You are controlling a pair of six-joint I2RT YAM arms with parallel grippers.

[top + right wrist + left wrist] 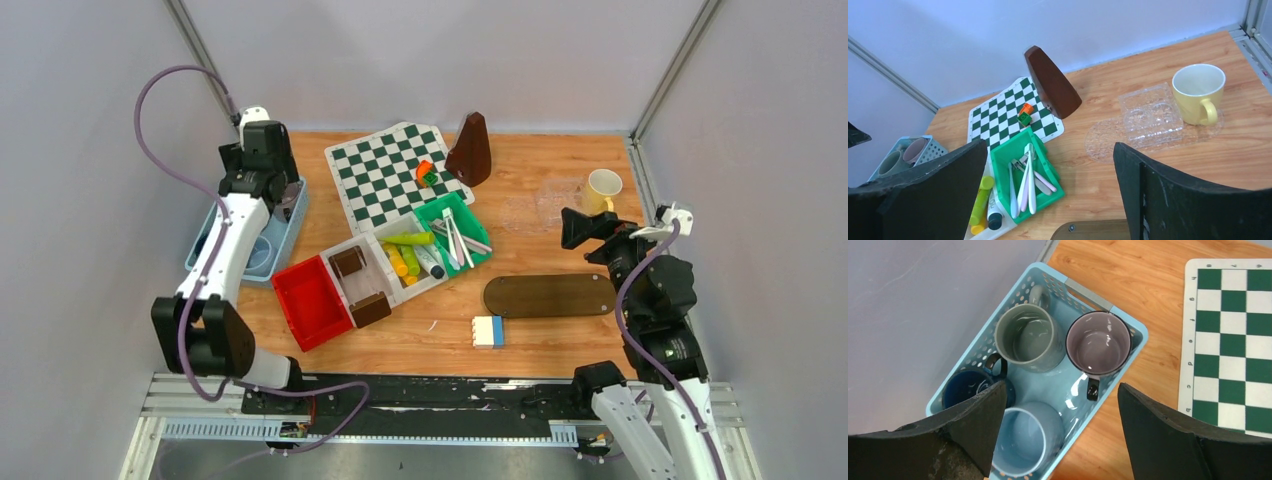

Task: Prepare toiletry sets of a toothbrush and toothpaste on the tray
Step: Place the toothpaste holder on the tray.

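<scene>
A light-blue basket (1128, 322) at the table's left holds a grey-green mug (1030, 337), a mauve mug (1098, 342), a dark blue mug (965, 387) and a light blue mug (1023, 440), all empty. My left gripper (1063, 385) hangs open above the basket (292, 228), holding nothing. A pale yellow mug (1198, 92) stands empty at the edge of a clear plastic tray (1148, 120) at the back right. Whitish toothbrushes (1028, 180) lie in a green bin (455, 235). Yellow and green tubes (405, 258) lie in a white bin. My right gripper (1049, 145) is open and empty, above the table's right side (575, 228).
A dark brown oval tray (550, 296) lies in front of the right arm. A chessboard mat (390, 175) with small orange and green bricks (426, 172) and a brown wedge-shaped object (470, 150) are at the back. A red bin (312, 300), brown blocks (348, 262) and a white-blue block (488, 331) sit nearer.
</scene>
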